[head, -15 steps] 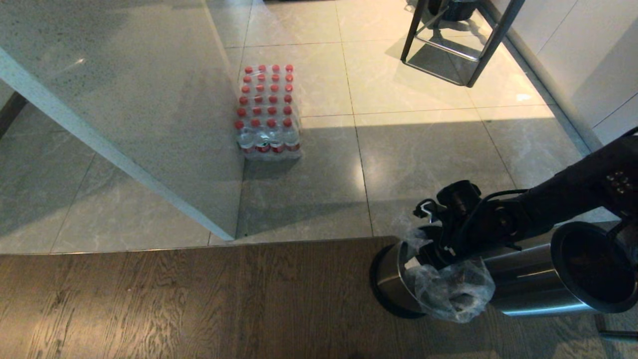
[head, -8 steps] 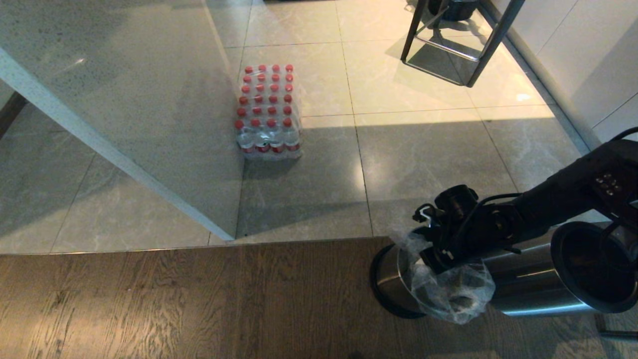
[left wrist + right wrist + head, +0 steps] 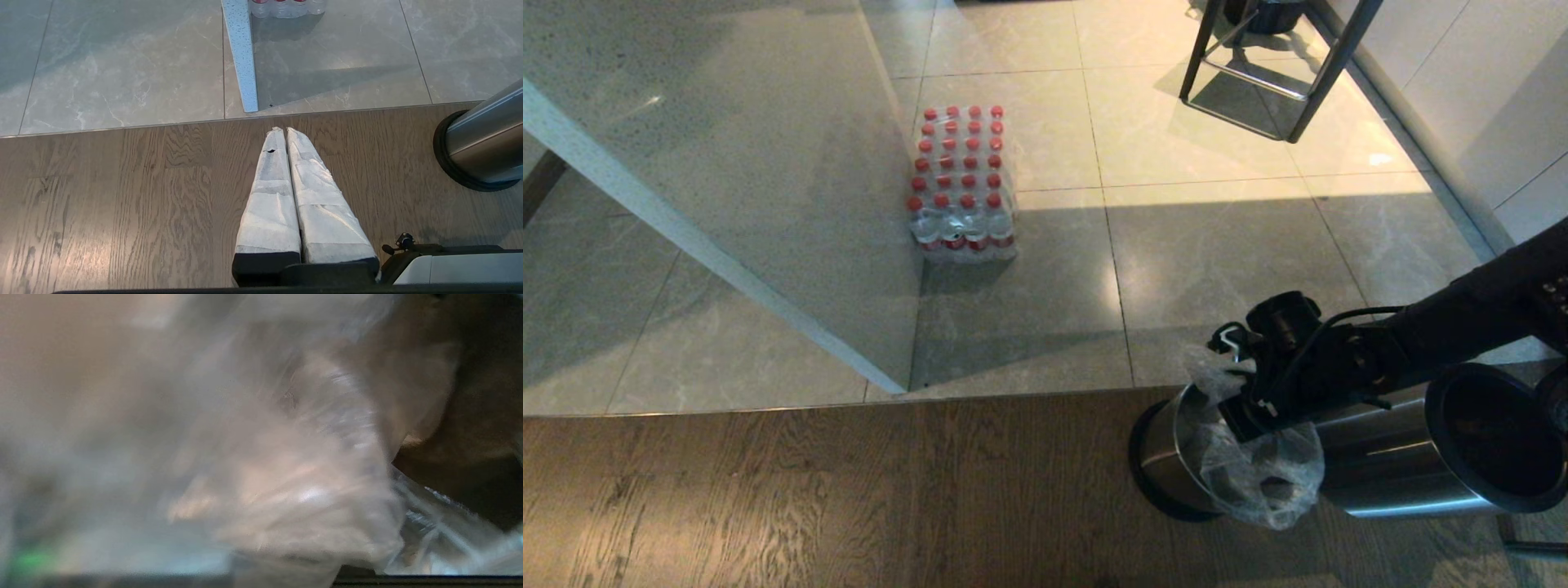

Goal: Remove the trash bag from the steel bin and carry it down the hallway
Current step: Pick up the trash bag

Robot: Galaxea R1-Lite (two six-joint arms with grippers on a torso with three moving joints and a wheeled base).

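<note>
The steel bin (image 3: 1388, 465) stands at the lower right of the head view, its black base (image 3: 453, 163) on the wood floor and its dark mouth (image 3: 1494, 441) towards me. The clear, crinkly trash bag (image 3: 1262, 478) hangs outside that mouth, in front of the bin's steel side. My right gripper (image 3: 1245, 425) is shut on the bag's bunched top. Blurred clear plastic of the bag (image 3: 302, 490) fills the right wrist view and hides the fingers there. My left gripper (image 3: 282, 130) is parked low over the wood floor, shut, with nothing in it.
A shrink-wrapped pack of red-capped bottles (image 3: 962, 184) stands on the grey tiles beside a pale stone counter panel (image 3: 727, 163). A black-legged stool (image 3: 1258, 73) is at the back right, and a white wall (image 3: 1494, 106) runs along the right. Wood flooring (image 3: 849, 490) meets the tiles.
My right gripper has shut on the top of the trash bag and shifted slightly towards the bin's mouth. The plastic has bunched up around it. The left arm has not moved.
</note>
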